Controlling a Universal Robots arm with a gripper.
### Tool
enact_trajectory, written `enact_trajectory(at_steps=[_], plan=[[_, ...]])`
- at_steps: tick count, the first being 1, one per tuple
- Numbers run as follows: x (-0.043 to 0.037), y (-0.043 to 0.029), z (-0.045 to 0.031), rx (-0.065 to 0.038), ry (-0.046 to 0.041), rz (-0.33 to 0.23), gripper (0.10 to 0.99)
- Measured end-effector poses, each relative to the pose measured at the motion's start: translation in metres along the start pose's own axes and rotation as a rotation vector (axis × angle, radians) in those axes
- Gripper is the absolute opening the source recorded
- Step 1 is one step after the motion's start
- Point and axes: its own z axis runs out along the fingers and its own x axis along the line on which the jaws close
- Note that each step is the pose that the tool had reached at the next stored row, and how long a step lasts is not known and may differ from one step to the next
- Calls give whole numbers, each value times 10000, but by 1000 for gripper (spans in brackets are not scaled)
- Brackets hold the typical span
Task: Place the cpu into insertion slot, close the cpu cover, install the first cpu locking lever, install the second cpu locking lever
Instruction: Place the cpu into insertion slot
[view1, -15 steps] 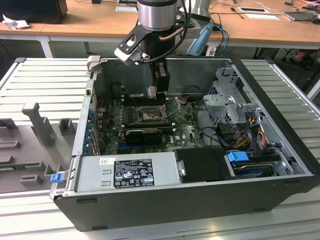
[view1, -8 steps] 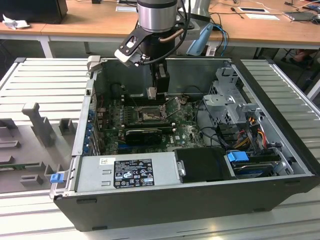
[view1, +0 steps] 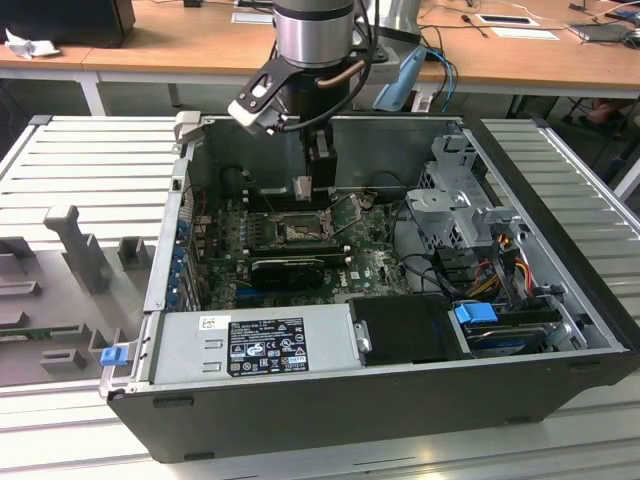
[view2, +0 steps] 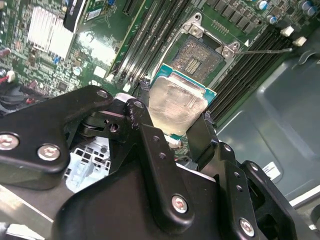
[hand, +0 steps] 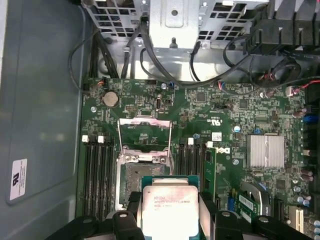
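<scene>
Hand (view2: 172, 118) clamped on cpu (view2: 178, 102) | cpu held over insertion slot (view2: 201, 60), unseated | cpu cover (hand: 145, 121) open

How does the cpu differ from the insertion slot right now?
The cpu is pale silver with a green edge; the insertion slot is dark. The cpu is held by the gripper, clear of the motherboard; the insertion slot sits on it, empty and uncovered. Both are square.

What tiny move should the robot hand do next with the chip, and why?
Probably ease the cpu down onto the insertion slot: the gripper holds it above the board, not yet seated, and the socket lies bare with the cpu cover flipped open.
</scene>
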Motion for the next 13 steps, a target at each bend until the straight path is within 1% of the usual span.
enact_trajectory(at_steps=[2,4,10,13], plan=[[0,-1,13,-4,-30,377,541],[0,-2,24,-6,-42,546,541],[0,-3,36,-10,-42,549,541],[-1,-6,60,-12,-42,550,541]])
